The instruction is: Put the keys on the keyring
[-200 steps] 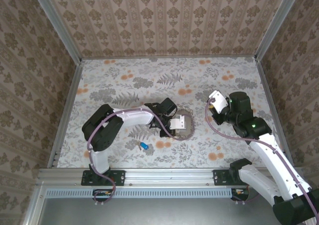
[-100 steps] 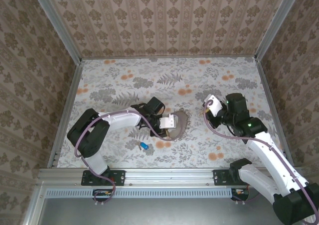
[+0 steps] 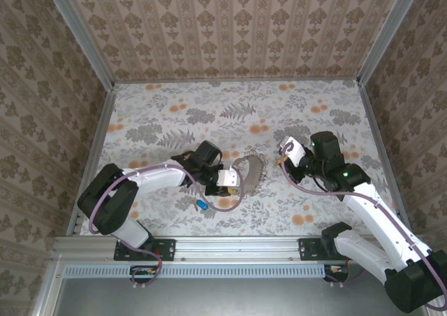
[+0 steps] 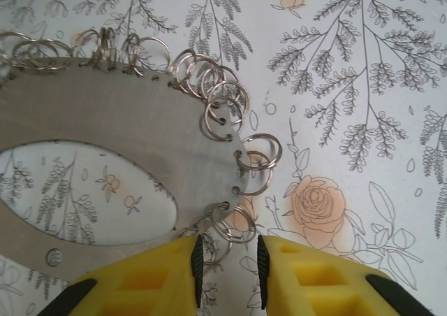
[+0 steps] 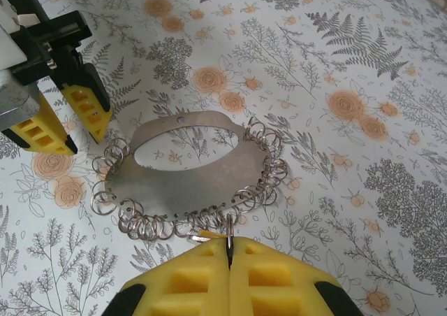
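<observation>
The keyring is a flat grey metal plate (image 5: 202, 169) with an oval hole and many small split rings along its edge; it lies at mid-table (image 3: 253, 170). My right gripper (image 5: 228, 249) is shut on one split ring at the plate's near edge, and a yellow-orange key head (image 5: 207, 235) peeks out just left of the jaws. My left gripper (image 4: 228, 263) stands narrowly open at the plate's other end (image 4: 105, 120), with a loose ring (image 4: 234, 225) lying between its tips, not pinched. The blue-headed key (image 3: 201, 205) lies on the table near the left arm.
Patterned walls close the table in on three sides, and a metal rail (image 3: 209, 245) runs along the near edge. The left gripper (image 5: 70, 127) stands just beyond the plate in the right wrist view. Purple cables trail along both arms.
My left gripper has opened and drawn back to the left, toward the near side. The plate and my right gripper have shifted a little to the left.
</observation>
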Controlling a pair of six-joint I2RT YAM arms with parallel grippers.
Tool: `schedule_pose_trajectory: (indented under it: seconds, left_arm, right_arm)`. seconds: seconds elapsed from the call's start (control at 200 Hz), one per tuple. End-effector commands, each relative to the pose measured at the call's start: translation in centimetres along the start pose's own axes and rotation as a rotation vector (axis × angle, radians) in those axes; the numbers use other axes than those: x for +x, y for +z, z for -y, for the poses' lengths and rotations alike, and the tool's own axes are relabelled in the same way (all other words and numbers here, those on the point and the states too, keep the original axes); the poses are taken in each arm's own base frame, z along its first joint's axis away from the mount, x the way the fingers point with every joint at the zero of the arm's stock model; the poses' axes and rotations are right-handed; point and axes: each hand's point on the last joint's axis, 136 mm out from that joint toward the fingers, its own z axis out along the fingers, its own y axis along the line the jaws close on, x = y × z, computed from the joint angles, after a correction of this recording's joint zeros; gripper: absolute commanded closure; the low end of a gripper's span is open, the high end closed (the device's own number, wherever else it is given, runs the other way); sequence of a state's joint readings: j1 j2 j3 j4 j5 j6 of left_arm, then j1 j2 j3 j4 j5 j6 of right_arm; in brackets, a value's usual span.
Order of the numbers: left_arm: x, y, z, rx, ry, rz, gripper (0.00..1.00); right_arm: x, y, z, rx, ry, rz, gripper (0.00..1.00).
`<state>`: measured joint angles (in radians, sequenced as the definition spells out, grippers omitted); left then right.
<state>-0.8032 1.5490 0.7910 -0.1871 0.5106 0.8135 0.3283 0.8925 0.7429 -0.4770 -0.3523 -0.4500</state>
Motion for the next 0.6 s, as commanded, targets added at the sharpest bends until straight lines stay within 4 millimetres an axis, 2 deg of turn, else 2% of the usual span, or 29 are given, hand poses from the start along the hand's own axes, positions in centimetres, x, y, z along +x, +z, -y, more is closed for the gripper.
schedule_pose_trajectory:
  seconds: [0.0, 0.17, 0.325, 0.39, 0.465, 0.52, 0.595]
  left_arm:
    - [0.1, -0.3, -0.4, -0.021, 0.01, -0.005, 0.71]
    - [0.0, 0.5, -0.8, -0.047, -0.15, -0.004, 0.65]
    - [0.8, 1.5, 0.3, -0.058, -0.145, -0.05, 0.61]
    - [1.1, 1.4, 0.5, -0.042, -0.118, -0.073, 0.6]
    - [0.5, 1.1, 0.6, -0.012, -0.093, -0.074, 0.58]
    - [0.3, 1.0, -0.3, -0.028, -0.127, -0.1, 0.53]
    - [0.5, 1.1, -2.3, -0.083, -0.277, -0.166, 0.5]
  right_arm:
    - [-0.2, 0.0, -0.5, -0.026, -0.02, 0.009, 1.0]
    - [-0.1, 0.0, -0.3, -0.018, -0.022, 0.001, 1.0]
    - [0.2, 0.2, 0.1, 0.002, -0.011, -0.019, 1.0]
    - [0.7, 0.2, 1.4, 0.069, 0.033, -0.054, 1.0]
    - [1.9, 0.1, 2.9, 0.147, 0.062, -0.131, 1.0]
    - [2.1, -0.1, 3.9, 0.193, 0.081, -0.155, 1.0]
    - [2.0, -0.4, 4.7, 0.23, 0.113, -0.156, 1.0]
